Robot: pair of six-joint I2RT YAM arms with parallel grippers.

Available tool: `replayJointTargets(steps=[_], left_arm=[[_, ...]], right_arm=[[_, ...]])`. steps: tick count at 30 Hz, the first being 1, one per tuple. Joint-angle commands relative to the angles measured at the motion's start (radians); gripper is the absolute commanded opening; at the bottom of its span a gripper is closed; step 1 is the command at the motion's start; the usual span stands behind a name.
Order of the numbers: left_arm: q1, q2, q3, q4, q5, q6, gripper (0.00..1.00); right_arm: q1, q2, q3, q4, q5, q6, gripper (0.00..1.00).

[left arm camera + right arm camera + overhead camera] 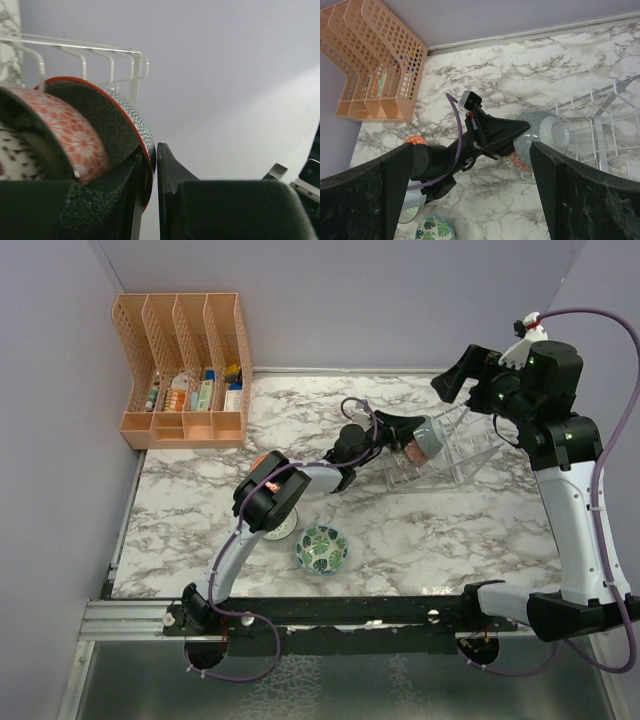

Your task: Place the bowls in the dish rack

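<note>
Lilac walls (350, 300) close around a marble counter (480, 530), and I stand at its near edge. At the far left corner is an orange organiser (185, 370) with small packets in its lower trays.

The clear rack (470, 450) sits at the right part of the counter, its thin prongs slanted. The left arm stretches across to the rack's left end. The left pincer (153, 162) is clamped on the rim of the speckled bowl (530, 127), one finger (172, 175) on the outside wall and the other inside. This bowl stands on its edge, with its pale foot turned toward the rack's prongs and a red line around its rim. I cannot tell if it already rests on the wires.

Just beside it, on the open side, the red bowl (75, 140) with a flower pattern also stands on edge in the rack, very close to the speckled one. Past it, a white bowl (12, 160) with small red marks shows only partly at the picture's border.

Two more bowls are well apart from the rack, near the front of the counter. The leaf bowl (321, 548) sits upright in the open. The pale bowl (285, 530) is half hidden under the left arm's joint.

The right pincer (468, 380) hangs above the rack's far side, touching nothing. Its fingers (365, 200) are wide apart and hold nothing.
</note>
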Motion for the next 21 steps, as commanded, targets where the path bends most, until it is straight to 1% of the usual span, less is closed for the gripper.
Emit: replayJointTargets(steps=[1,6,10,12,16,21], left_arm=[[0.012,-0.004,0.009,-0.011,0.039,0.029,0.18],[0.014,-0.01,0.005,-0.03,0.042,0.045,0.19],[0.017,-0.022,0.014,-0.071,0.058,0.069,0.23],[0.021,-0.038,0.013,-0.121,0.073,0.088,0.24],[0.03,-0.094,0.006,-0.258,0.086,0.162,0.31],[0.049,-0.116,0.017,-0.331,0.11,0.19,0.32]], right_arm=[[-0.007,-0.003,-0.015,0.017,-0.002,-0.016,1.0],[-0.007,-0.005,-0.021,0.019,-0.004,-0.017,1.0],[-0.007,-0.004,-0.024,0.02,-0.005,-0.017,1.0],[-0.007,-0.006,-0.026,0.021,-0.007,-0.017,1.0],[-0.007,-0.009,-0.028,0.022,-0.01,-0.015,1.0],[-0.008,-0.017,-0.033,0.022,-0.007,-0.014,1.0]])
